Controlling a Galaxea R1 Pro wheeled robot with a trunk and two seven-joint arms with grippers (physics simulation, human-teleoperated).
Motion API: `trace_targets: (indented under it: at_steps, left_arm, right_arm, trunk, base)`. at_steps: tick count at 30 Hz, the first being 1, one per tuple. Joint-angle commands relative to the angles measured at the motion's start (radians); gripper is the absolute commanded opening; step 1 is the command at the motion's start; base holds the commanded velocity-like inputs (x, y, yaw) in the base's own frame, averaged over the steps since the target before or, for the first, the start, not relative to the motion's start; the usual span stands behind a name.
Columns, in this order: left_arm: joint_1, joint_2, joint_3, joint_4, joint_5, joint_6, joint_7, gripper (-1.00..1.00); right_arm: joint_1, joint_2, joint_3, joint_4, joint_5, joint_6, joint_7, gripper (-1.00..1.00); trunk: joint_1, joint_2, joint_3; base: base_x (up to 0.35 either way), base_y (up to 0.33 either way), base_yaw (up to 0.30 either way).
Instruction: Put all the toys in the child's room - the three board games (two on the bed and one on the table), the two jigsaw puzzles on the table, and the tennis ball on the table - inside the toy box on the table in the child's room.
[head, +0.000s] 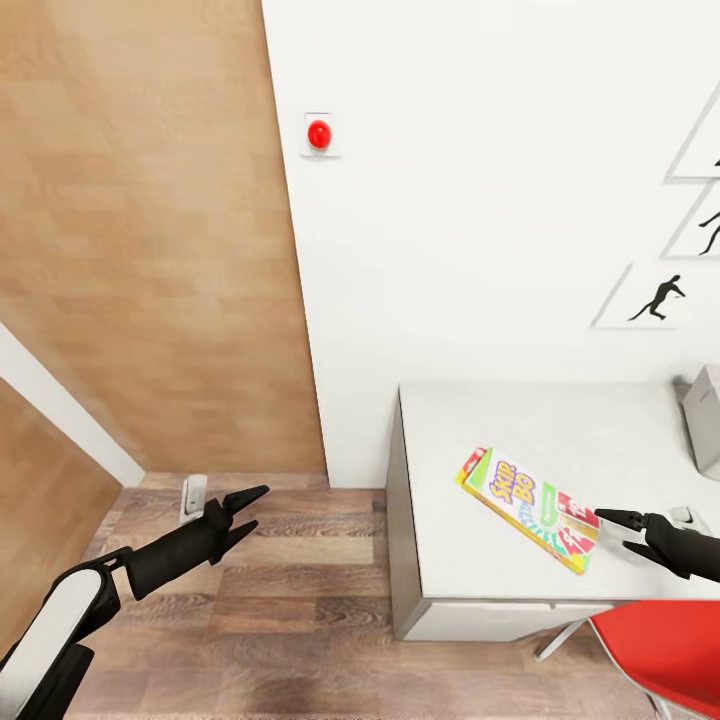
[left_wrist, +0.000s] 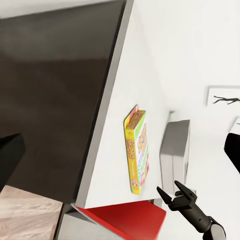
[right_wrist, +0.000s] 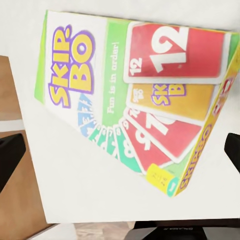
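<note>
At the far left of the head view the left gripper (head: 247, 510) hangs over the wood-plank floor (head: 300, 600), its two black fingers spread in a narrow fork and gripping nothing. Just behind its tips a small white part of the left wrist shows. Up the white wall (head: 480, 200) past the door edge, a red button (head: 319, 134) sits on a white plate.

Further right stands the table (head: 470, 560), pale grey-white, with the board game (head: 528, 509) lying flat on it, a yellow-edged "Skip-Bo" box printed in green and red. The right gripper (head: 622, 531) hovers just beside the box's nearer right corner, its fingers parted wide and empty, not touching the box. In the right wrist view the box (right_wrist: 135, 100) lies directly ahead between the dark fingertips at either edge. Past the right gripper, at the table's far right edge, a grey corner of the toy box (head: 703, 420) shows. Below the gripper sits a red chair (head: 660, 640). Black player silhouettes (head: 658, 298) hang on the wall above
</note>
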Motion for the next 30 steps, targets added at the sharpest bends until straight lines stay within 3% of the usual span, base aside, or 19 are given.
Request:
trace_targets:
  at_steps: [1, 18, 30]
  left_arm:
    - [-0.001, 0.0, 0.0, -0.001, 0.011, 0.003, 0.01, 1.0]
    - [-0.001, 0.0, 0.0, -0.001, 0.011, 0.003, 0.01, 1.0]
    - [-0.001, 0.0, 0.0, -0.001, 0.01, 0.003, 0.01, 1.0]
  right_arm:
    - [-0.001, 0.0, -0.002, 0.0, 0.007, 0.005, 0.008, 1.0]
    - [-0.001, 0.004, 0.0, 0.0, 0.008, 0.005, 0.008, 1.0]
    - [-0.001, 0.006, 0.002, 0.0, 0.008, 0.005, 0.008, 1.0]
  trunk:
    - [0.0, -0.002, -0.003]
    - [0.0, -0.002, -0.03]
    - [0.0, -0.002, -0.037]
  base:
    - [0.0, 0.0, 0.0]
    - [0.0, 0.0, 0.0]
    - [0.0, 0.0, 0.0]
